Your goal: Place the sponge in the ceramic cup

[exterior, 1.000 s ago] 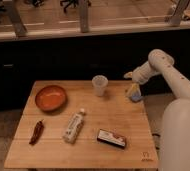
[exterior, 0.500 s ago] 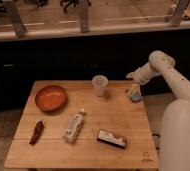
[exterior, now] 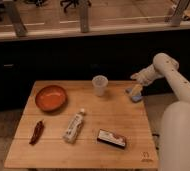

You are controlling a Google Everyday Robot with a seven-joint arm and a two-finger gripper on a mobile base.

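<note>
Your gripper [exterior: 136,87] is open near the sponge [exterior: 135,93], which lies at the far right edge of the table [exterior: 90,152], just right of the ceramic cup [exterior: 100,85]. You'll see the orange bowl [exterior: 51,98] well left.

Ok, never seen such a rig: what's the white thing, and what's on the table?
The white thing is a robot: its body stands beside the wooden table, and its one arm reaches over the edge. One camera looks down at the table. The gripper, the arm's tip, is at the blue sponge by that edge; it is not holding it. Also there: a pale ceramic cup, an orange bowl, a bottle lying flat, a dark packet, a dark red pepper-like thing.
</note>
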